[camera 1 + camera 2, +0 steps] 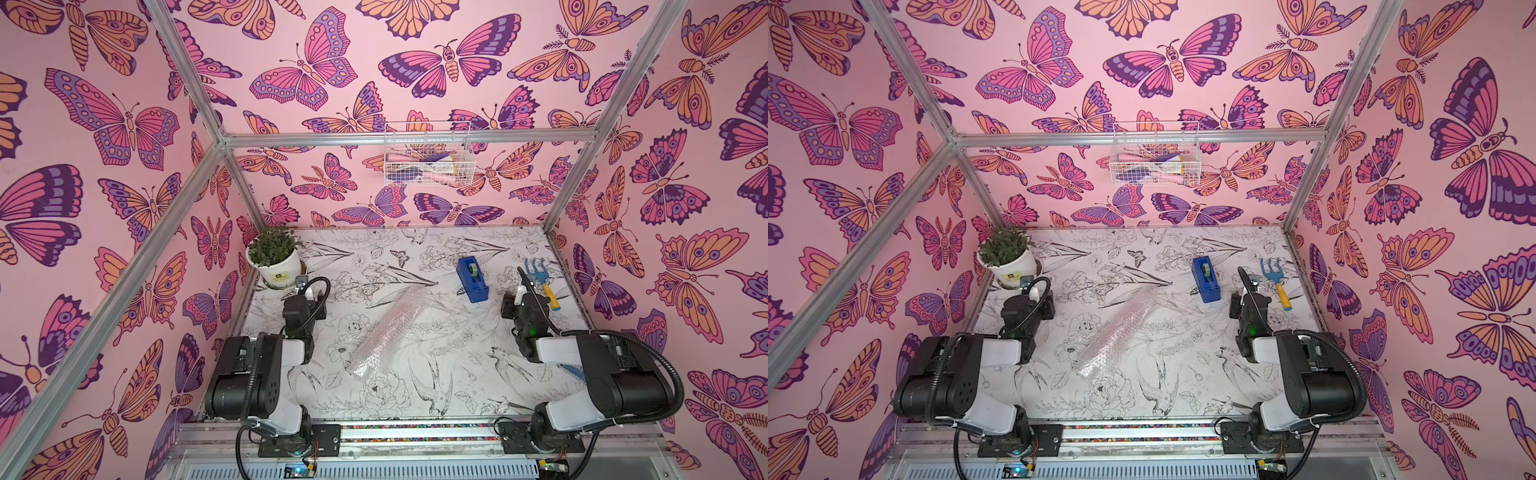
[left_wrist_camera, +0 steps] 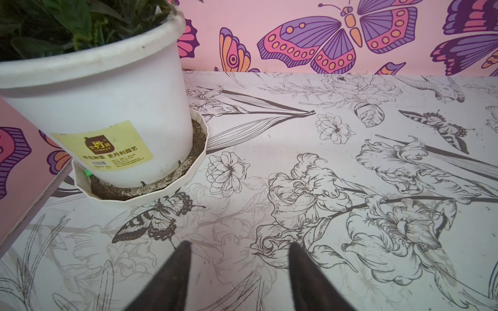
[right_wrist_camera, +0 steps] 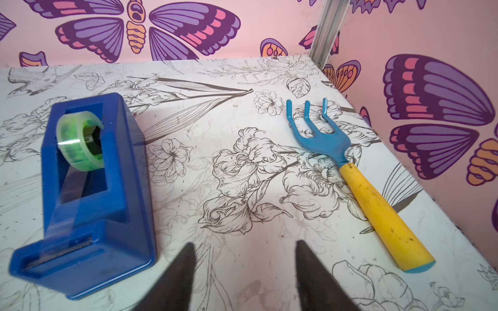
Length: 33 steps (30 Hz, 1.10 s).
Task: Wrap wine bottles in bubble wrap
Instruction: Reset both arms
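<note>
Bubble wrap (image 1: 384,330), rolled into a long tube, lies slantwise on the middle of the table (image 1: 415,399), with nothing touching it. Bottle: not seen bare anywhere, and I cannot tell through the plastic whether it sits inside the roll.

Left gripper (image 2: 239,243): jaws apart, nothing between them, above bare table to the left of the tube. Right gripper (image 3: 245,243): likewise parted and empty, poised facing the gap between the tape dispenser (image 3: 124,194) and the garden fork (image 3: 377,204).

Farther off, the plant pot (image 2: 107,94) stands in its saucer (image 2: 199,150) at the far left corner. On the back wall hangs a wire basket (image 1: 428,153).

Step in hand, as I judge it: the rolling looks finished, but the tube is not yet secured. The next move, I judge, calls for one gripper to pin the loose edge while the other draws tape from the dispenser, which stands near the tube's far end. A careless nudge could let the roll spring open.
</note>
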### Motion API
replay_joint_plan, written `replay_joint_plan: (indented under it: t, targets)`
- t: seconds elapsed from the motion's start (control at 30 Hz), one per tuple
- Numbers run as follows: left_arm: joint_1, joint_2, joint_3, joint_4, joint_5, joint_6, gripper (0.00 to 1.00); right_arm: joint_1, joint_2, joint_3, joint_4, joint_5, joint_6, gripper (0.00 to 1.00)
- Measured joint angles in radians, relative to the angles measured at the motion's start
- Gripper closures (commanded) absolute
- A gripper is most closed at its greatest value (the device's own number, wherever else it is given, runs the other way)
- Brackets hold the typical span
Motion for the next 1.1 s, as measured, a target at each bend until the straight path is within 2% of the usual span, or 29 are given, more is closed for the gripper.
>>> replay_joint_plan:
  t: [0.03,0.07,0.1,1.1]
  targets:
    - [0.0,0.0,0.0,0.0,0.0,0.0,0.95,-0.005,0.0,0.002,-0.004,-0.006,0.002,0.1]
    - [0.0,0.0,0.0,0.0,0.0,0.003,0.63,-0.008,0.0,0.004,-0.007,-0.012,0.007,0.01]
    - [0.0,0.0,0.0,0.0,0.0,0.004,0.0,-0.01,0.0,0.005,-0.008,-0.014,0.007,0.01]
    - [0.0,0.0,-0.005,0.004,0.022,0.004,0.02,-0.01,0.0,0.008,-0.021,-0.035,0.006,0.01]
